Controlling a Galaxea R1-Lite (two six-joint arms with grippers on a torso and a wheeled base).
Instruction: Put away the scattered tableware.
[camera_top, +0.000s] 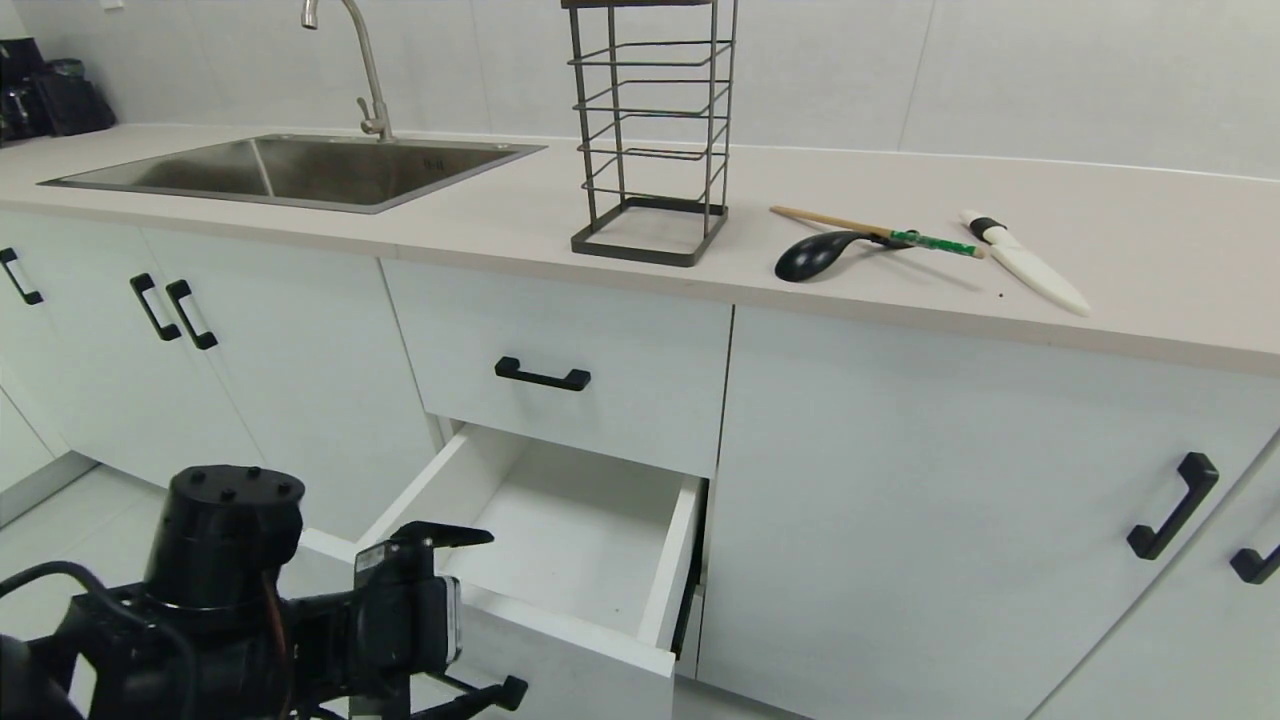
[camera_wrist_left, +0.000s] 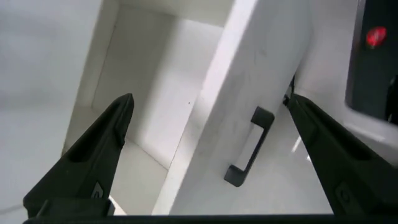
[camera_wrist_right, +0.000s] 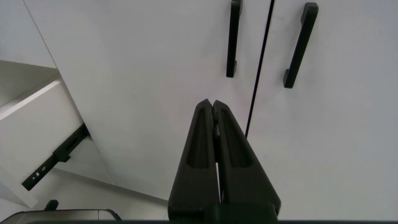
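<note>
On the countertop (camera_top: 1150, 250) to the right lie a black spoon (camera_top: 815, 255), a pair of wooden chopsticks (camera_top: 870, 230) resting across its handle, and a white knife (camera_top: 1030, 265) with a black band. Below the counter the lower drawer (camera_top: 670, 560) is pulled out, its white inside bare. My left gripper (camera_top: 500, 612) hangs low at the drawer's front corner, open. In the left wrist view the left gripper (camera_wrist_left: 211, 109) straddles the drawer's front panel (camera_wrist_left: 242, 81) above its black handle (camera_wrist_left: 249, 146). My right gripper (camera_wrist_right: 213, 106) is shut and empty, facing white cabinet doors.
A black wire rack (camera_top: 648, 245) stands on the counter left of the spoon. A steel sink (camera_top: 300, 170) with a faucet (camera_top: 365, 70) is at the far left. The upper drawer (camera_top: 560, 350) is closed. Two black door handles (camera_wrist_right: 233, 37) face the right gripper.
</note>
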